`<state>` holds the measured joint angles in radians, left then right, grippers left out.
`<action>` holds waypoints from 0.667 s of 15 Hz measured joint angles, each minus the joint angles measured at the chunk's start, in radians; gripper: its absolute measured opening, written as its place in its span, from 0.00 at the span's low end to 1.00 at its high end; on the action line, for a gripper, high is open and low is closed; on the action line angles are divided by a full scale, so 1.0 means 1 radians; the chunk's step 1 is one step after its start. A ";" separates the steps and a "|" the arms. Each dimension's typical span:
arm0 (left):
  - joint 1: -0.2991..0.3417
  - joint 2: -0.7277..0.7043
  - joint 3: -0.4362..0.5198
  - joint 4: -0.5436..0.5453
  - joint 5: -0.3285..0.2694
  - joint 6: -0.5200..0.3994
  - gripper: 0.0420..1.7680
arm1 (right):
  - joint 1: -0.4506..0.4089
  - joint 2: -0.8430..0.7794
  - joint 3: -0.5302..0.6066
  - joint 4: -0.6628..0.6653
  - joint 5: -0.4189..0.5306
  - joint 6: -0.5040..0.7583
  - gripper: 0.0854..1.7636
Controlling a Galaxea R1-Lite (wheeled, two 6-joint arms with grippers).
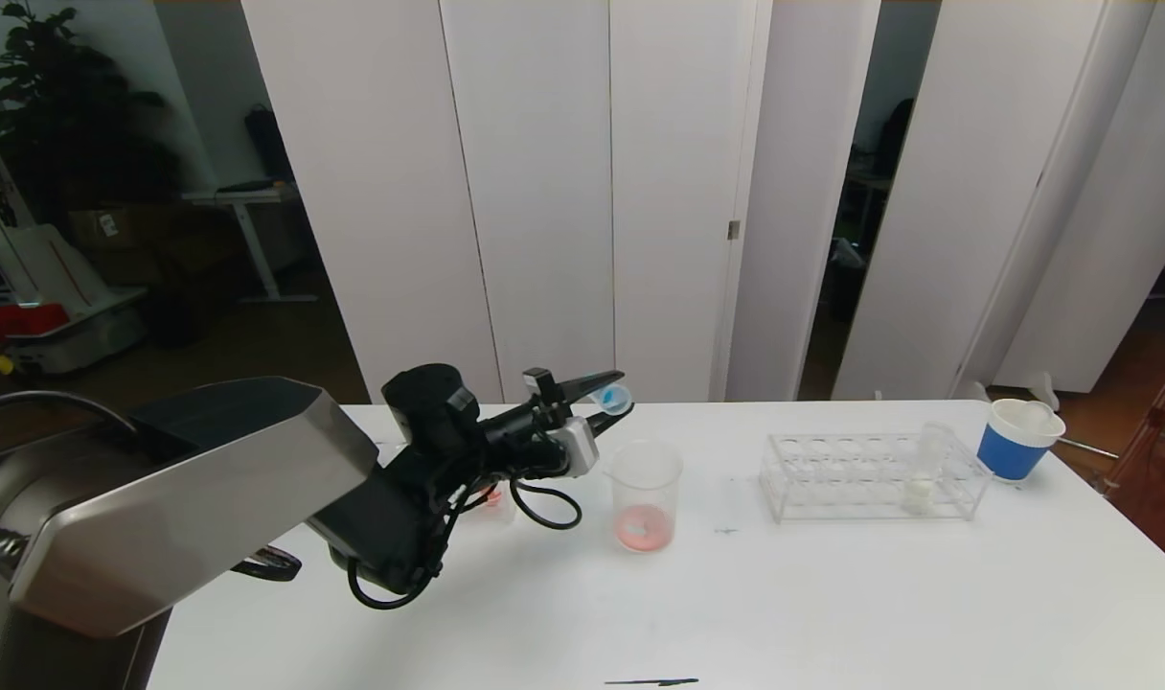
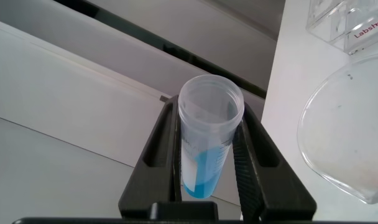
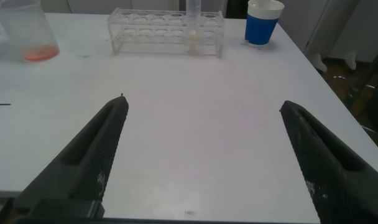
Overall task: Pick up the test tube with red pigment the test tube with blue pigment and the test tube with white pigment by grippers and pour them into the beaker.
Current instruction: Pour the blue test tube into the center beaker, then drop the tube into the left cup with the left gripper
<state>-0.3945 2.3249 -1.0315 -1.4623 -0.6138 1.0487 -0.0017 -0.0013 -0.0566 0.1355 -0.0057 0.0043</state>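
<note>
You are at the blue pour: your left pincer [image 1: 609, 395] is clamped on the test tube with blue pigment [image 1: 614, 397], held just above and behind the rim of the beaker [image 1: 645, 494], which already holds red liquid, so next you likely tip the mouth over it. Farther right, the test tube with white pigment [image 1: 919, 484] stands in the clear rack [image 1: 870, 476] on the desk [image 1: 832, 594], well ahead of your right pincer [image 3: 201, 162], spread wide and empty.

The clear beaker [image 1: 645, 494] holds pinkish-red liquid on the white table [image 1: 832, 594]. At its eleven o'clock, a black gripper [image 1: 609, 395] holds a clear tube [image 2: 207, 134] with blue liquid. At three o'clock, a clear rack [image 1: 870, 474] holds a cream-white tube [image 1: 918, 489], beside a blue-and-white cup [image 1: 1016, 439].
</note>
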 joint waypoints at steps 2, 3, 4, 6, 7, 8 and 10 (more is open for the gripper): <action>-0.012 0.002 -0.010 0.004 0.006 0.030 0.30 | 0.000 0.000 0.000 0.000 0.000 0.000 0.99; -0.018 0.002 -0.015 0.007 0.010 0.051 0.30 | 0.000 0.000 0.000 0.000 0.000 0.000 0.99; -0.022 0.003 -0.019 0.011 0.014 0.073 0.30 | 0.000 0.000 0.000 0.000 0.000 0.000 0.99; -0.026 0.002 -0.025 0.017 0.017 0.121 0.30 | 0.000 0.000 0.000 0.000 0.000 0.000 0.99; -0.027 0.001 -0.027 0.017 0.020 0.137 0.30 | 0.000 0.000 0.000 0.000 0.000 0.000 0.99; -0.028 0.000 -0.029 0.017 0.023 0.150 0.30 | 0.000 0.000 0.000 0.000 0.000 0.000 0.99; -0.031 -0.004 -0.031 0.018 0.027 0.186 0.30 | 0.000 0.000 0.000 0.000 0.000 0.000 0.99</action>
<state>-0.4255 2.3211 -1.0626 -1.4440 -0.5872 1.2349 -0.0017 -0.0013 -0.0566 0.1355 -0.0057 0.0047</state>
